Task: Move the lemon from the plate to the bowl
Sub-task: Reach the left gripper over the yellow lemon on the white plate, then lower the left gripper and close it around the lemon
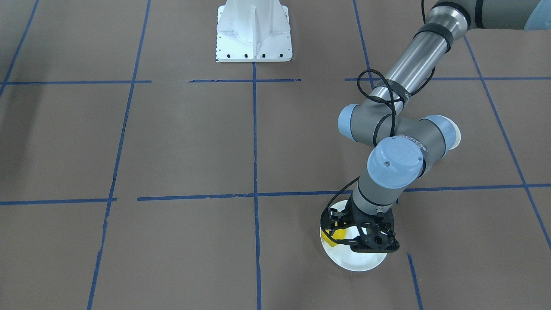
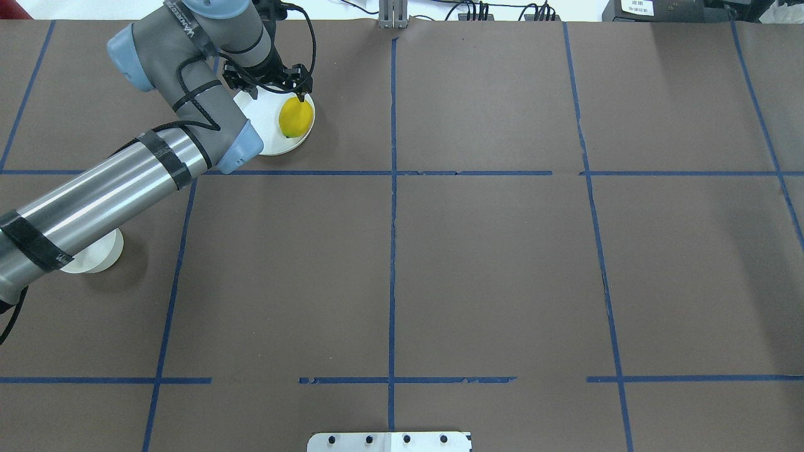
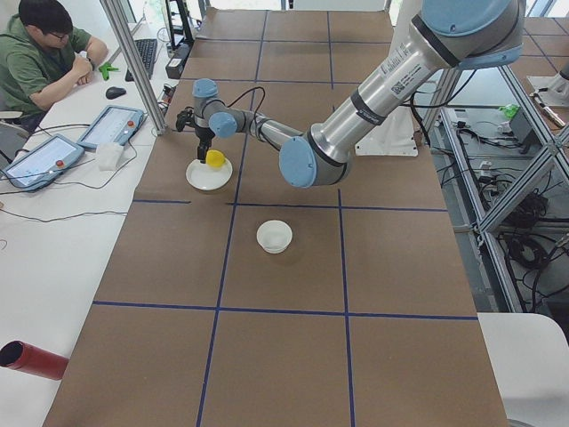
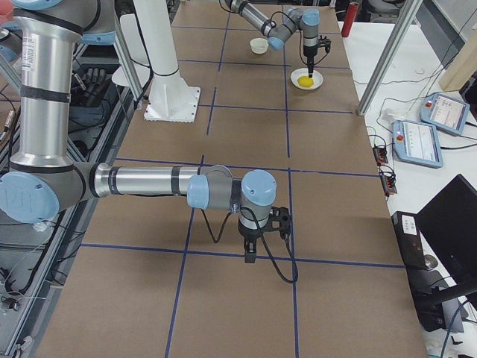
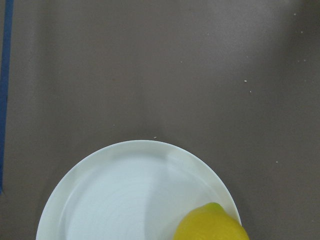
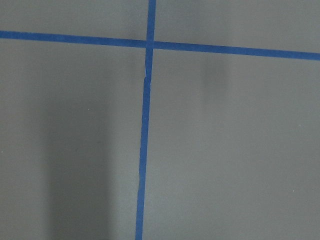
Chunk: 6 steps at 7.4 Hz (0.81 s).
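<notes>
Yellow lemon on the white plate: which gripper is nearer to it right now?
Left. The left gripper hangs open right at the small yellow lemon, over the flat white plate. The right gripper is far off, above the far end of the brown table.

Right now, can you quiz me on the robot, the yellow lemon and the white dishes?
1. True or false: the small bright yellow lemon lies in the small deep off-white bowl.
2. Which arm's gripper is over the flat round white plate? A left, B right, C neither.
3. How many white dishes stand on the brown table?

Key:
1. False, it lies on the plate, near its rim.
2. A, the left gripper, with its fingers apart.
3. Two.
</notes>
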{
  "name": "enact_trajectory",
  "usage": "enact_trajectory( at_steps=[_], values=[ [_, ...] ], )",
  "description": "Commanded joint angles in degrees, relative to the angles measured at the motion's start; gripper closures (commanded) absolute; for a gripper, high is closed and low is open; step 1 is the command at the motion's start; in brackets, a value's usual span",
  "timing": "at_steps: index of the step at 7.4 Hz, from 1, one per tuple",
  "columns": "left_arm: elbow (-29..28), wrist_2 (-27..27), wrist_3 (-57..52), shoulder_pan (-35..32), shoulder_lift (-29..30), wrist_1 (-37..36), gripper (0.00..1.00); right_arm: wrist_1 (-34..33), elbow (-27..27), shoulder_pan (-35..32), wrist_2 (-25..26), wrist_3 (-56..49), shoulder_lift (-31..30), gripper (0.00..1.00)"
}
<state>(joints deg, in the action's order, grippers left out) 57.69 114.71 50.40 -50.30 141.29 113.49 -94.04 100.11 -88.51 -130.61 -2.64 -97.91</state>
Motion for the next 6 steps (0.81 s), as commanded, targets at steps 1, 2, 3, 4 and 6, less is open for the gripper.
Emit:
enact_trajectory(
  at_steps=[1, 2, 3, 4, 6],
  values=[
    [-1.17, -0.02, 0.14, 1.43, 0.04, 1.03, 0.0, 0.0, 0.0, 0.0, 0.0, 0.0, 0.0, 0.0],
    [-3.44, -0.1, 0.32, 1.7, 0.04, 4.69, 0.0, 0.0, 0.0, 0.0, 0.0, 0.0, 0.0, 0.0],
    [-3.72, -0.02, 1.1, 1.79, 0.13, 5.34, 0.0, 0.0, 0.0, 0.0, 0.0, 0.0, 0.0, 0.0],
    [-3.72, -0.02, 1.2, 1.79, 0.22, 5.34, 0.0, 0.0, 0.0, 0.0, 0.0, 0.0, 0.0, 0.0],
    [-3.72, -0.02, 1.2, 2.4, 0.13, 5.34, 0.14, 0.0, 0.0, 0.0, 0.0, 0.0, 0.0, 0.0]
  ],
)
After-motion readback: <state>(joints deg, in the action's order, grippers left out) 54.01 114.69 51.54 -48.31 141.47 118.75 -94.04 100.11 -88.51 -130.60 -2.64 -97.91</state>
